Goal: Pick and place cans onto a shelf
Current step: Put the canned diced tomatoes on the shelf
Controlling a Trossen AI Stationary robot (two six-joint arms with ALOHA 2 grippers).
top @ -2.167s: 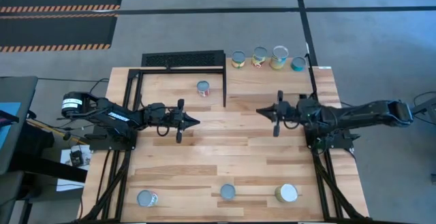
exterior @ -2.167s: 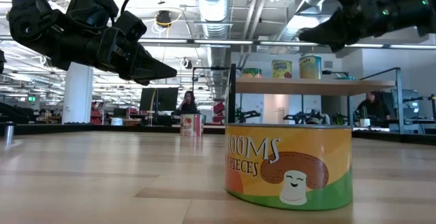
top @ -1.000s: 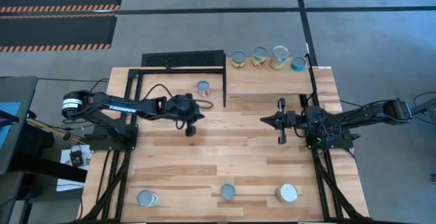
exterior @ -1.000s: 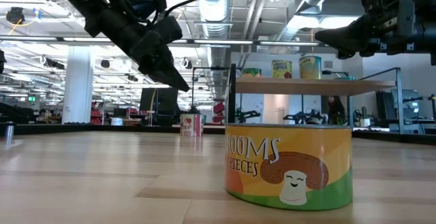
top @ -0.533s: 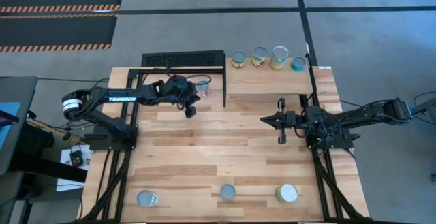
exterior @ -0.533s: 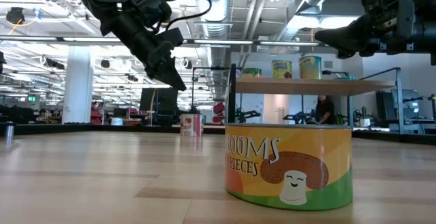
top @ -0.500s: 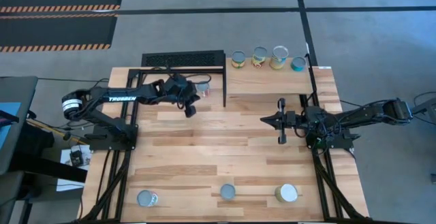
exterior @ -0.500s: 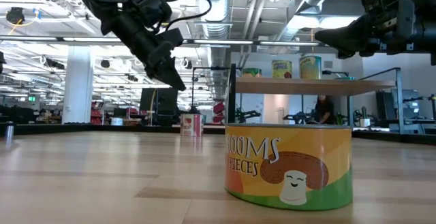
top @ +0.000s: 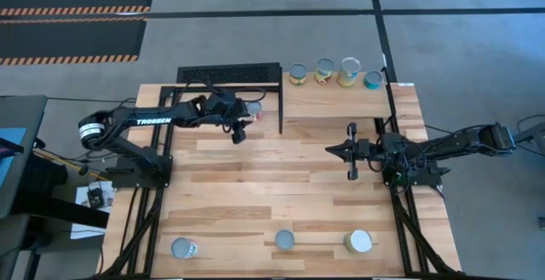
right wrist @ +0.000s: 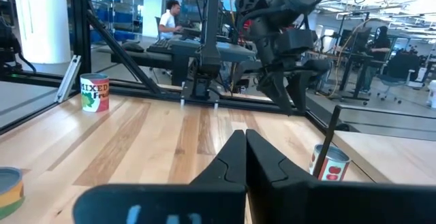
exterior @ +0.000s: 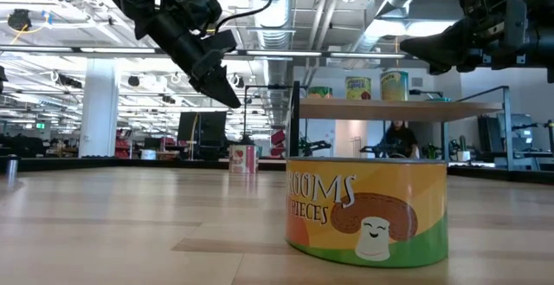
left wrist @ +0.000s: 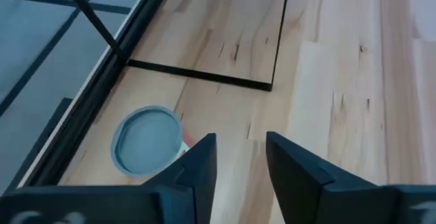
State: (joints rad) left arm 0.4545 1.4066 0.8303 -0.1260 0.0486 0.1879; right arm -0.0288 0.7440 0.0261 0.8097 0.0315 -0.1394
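Observation:
A red-labelled can [top: 254,108] with a silvery top [left wrist: 146,139] stands on the table at the far left, beside the shelf's post. My left gripper [top: 242,120] hovers just above and left of it, open [left wrist: 240,157]. The can lies outside the left finger, not between the two. Several cans [top: 324,71] stand along the far edge of the wooden shelf [top: 332,101]. My right gripper [top: 334,150] is shut and hangs in the air at mid-table [right wrist: 243,146], touching nothing.
Three more cans stand along the near edge: [top: 183,248], [top: 284,240], [top: 359,242]; the middle one is a mushroom tin [exterior: 368,211]. A black perforated rack [top: 230,74] sits behind the red can. Open wood lies between the arms. People sit in the room beyond.
My left gripper has swung from mid-table toward the far edge, up to the red can by the shelf post, tipping its fingers downward, and its fingers have parted. My right gripper has shifted slightly toward the near edge and turned a little. No can has moved.

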